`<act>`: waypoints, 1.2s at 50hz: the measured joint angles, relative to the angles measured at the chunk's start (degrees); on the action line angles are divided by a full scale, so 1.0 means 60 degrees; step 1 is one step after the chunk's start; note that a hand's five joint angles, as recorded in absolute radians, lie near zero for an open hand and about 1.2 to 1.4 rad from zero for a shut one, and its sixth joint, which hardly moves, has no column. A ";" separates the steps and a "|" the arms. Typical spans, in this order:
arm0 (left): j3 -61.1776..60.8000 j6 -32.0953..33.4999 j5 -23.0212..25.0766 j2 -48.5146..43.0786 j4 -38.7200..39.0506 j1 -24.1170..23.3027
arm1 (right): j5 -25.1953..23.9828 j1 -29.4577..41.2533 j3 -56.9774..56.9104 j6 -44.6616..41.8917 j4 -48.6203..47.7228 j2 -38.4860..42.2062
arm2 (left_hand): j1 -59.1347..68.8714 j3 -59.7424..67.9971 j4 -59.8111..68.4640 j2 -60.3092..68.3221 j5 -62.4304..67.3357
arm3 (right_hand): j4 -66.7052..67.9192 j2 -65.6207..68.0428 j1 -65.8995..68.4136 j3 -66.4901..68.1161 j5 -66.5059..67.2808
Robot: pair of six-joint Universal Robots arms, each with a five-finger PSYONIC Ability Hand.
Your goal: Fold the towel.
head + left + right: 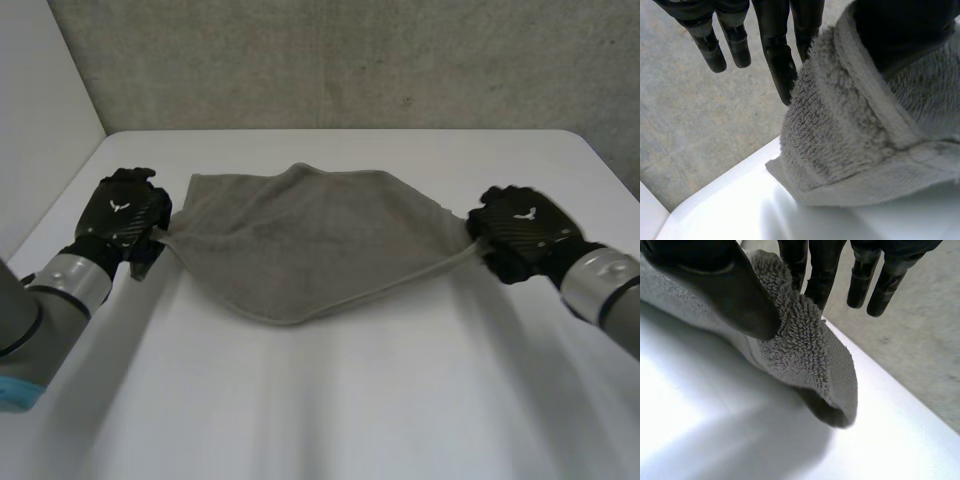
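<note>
A grey towel (310, 250) hangs stretched between the left robot hand (125, 215) and the right robot hand (520, 235) above a white counter (330, 420). Its middle sags in a shallow curve toward the surface. Each robot hand is clamped on an end corner of the cloth.

In the left wrist view, the towel (840, 140) corner is bunched and folded over the thumb (900, 30), with near-straight fingers (780, 65) reaching past the hem. In the right wrist view, the thumb (725, 290) presses a curled flap of terry (810, 350) against the fingers (820, 275). The flap's loose tip droops toward the counter (715, 440). Whether the towel's lowest edge touches the counter cannot be told from the head view.

The fold appears to be at an early stage, with the cloth held up and spread and no crease laid. The risks lie in the grips. Each hold takes in only a small bite of corner, so a fast swing or extra tension between the arms could pull the pile free and drop one side. If the robot hands lower unevenly, the slack middle may land rumpled or doubled, leaving skewed edges. The bunched left corner could also set a twist into the finished fold.
</note>
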 measured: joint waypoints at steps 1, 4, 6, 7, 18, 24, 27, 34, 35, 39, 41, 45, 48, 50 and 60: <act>-0.0191 0.0111 0.0096 0.0235 -0.0022 0.0076 | -0.0002 -0.0138 0.0048 -0.0008 0.0182 -0.0294 | 0.0000 0.0000 0.0000 0.0000 0.0000 | 0.0000 0.0000 0.0000 0.0000 0.0001; -0.0545 0.0255 0.0259 0.0771 -0.0117 0.0271 | -0.0029 -0.0443 0.0043 0.0006 0.0695 -0.0907 | 0.0000 0.0000 0.0000 0.0000 0.0000 | 0.0000 0.0000 0.0000 0.0000 0.0000; -0.0728 0.0284 0.0326 0.1201 -0.0244 0.0404 | -0.0068 -0.0633 -0.0026 0.0023 0.1051 -0.1271 | 0.0000 0.0000 0.0000 0.0000 0.0000 | 0.0000 0.0000 0.0000 0.0000 0.0000; -0.0837 0.0282 0.0359 0.1492 -0.0363 0.0491 | -0.0101 -0.0755 -0.0099 0.0034 0.1279 -0.1501 | 0.0000 0.0000 0.0000 0.0000 0.0000 | 0.0000 0.0000 0.0000 0.0000 0.0000; -0.1327 -0.0283 0.0865 0.4138 -0.1767 0.1017 | -0.0419 -0.1446 -0.1096 0.0084 0.3006 -0.2760 | 0.0000 0.0000 0.0000 0.0000 0.0000 | 0.0000 0.0000 0.0000 0.0000 0.0000; -0.1110 -0.0673 0.0931 0.4761 -0.2162 0.1051 | -0.0431 -0.1465 -0.1663 0.0140 0.3484 -0.2904 | 0.0001 0.0000 0.0000 0.0000 0.0000 | 0.0000 0.0000 0.0000 0.0001 0.0000; -0.0844 -0.0759 0.0919 0.4822 -0.2273 0.1056 | -0.0447 -0.1458 -0.1908 0.0288 0.3531 -0.2869 | 0.0001 0.0000 0.0000 0.0000 0.0000 | 0.0000 0.0000 0.0000 0.0000 0.0000; 0.0019 -0.0789 0.0786 0.3915 -0.2345 0.1011 | -0.0380 -0.1353 -0.2540 0.0609 0.3256 -0.1740 | 0.0000 0.0000 0.0000 0.0000 0.0000 | 0.0000 0.0000 0.0000 0.0000 0.0000; 0.0338 -0.0787 0.0691 0.3449 -0.2365 0.0939 | -0.0319 -0.1306 -0.2760 0.0641 0.3176 -0.1361 | 0.0000 0.0000 0.0000 0.0000 0.0000 | 0.0000 0.0000 0.0000 0.0000 0.0000; 0.1574 -0.0767 0.0172 0.1886 -0.2492 0.0536 | 0.0103 -0.0912 -0.3834 0.0707 0.2938 -0.0029 | 0.0001 0.0000 0.0000 0.0000 0.0000 | 0.0000 0.0000 0.0000 0.0000 0.0000; 0.2591 -0.0757 -0.0289 0.0947 -0.2659 0.0187 | 0.0480 -0.0571 -0.4603 0.0751 0.2801 0.0662 | 0.0001 0.0000 0.0000 0.0000 0.0000 | 0.0000 0.0000 0.0000 0.0001 0.0000; 0.4891 -0.0798 -0.1145 -0.0382 -0.3238 -0.0375 | 0.1279 0.0038 -0.6268 0.0939 0.2320 0.1597 | 0.0005 -0.0001 0.0000 0.0020 0.0000 | 0.0000 0.0000 0.0000 0.0000 0.0000; 0.7033 -0.1042 -0.1669 -0.0907 -0.3902 -0.0687 | 0.1779 0.0332 -0.7683 0.1226 0.1728 0.1922 | 0.0007 -0.0001 0.0000 0.0032 0.0000 | 0.0000 0.0000 0.0001 0.0000 0.0000; 0.7920 -0.1249 -0.1815 -0.0949 -0.4189 -0.0780 | 0.1906 0.0395 -0.8227 0.1432 0.1451 0.1907 | 0.0007 -0.0001 0.0000 0.0034 0.0000 | 0.0000 0.0000 0.0001 0.0000 0.0000; 0.9767 -0.2859 -0.1958 -0.0026 -0.4703 -0.0855 | 0.1846 0.0361 -0.8560 0.2921 0.0707 0.1133 | 0.0007 -0.0001 0.0000 0.0036 0.0001 | 0.0000 -0.0001 0.0001 0.0000 0.0000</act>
